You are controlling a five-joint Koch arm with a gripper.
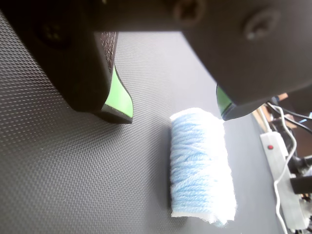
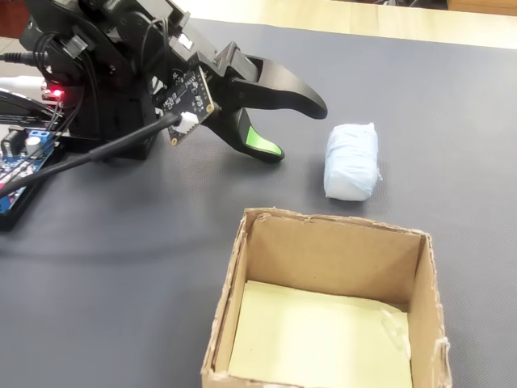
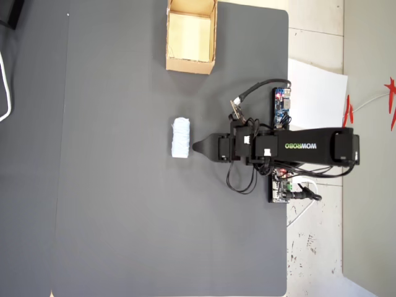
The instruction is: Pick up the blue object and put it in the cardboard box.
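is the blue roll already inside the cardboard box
No, in the fixed view the blue roll lies on the dark mat beyond the cardboard box, which holds only its pale yellow lining.

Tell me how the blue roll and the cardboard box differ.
The roll is pale blue, round and wound like yarn; the box is tan and square-cornered. The roll lies on its side; the box stands open-topped and empty. The box is much bigger. Both rest on the dark mat.

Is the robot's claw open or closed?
Open. In the wrist view the gripper shows two green-tipped jaws set wide apart, and the blue object lies on the mat just past them, untouched.
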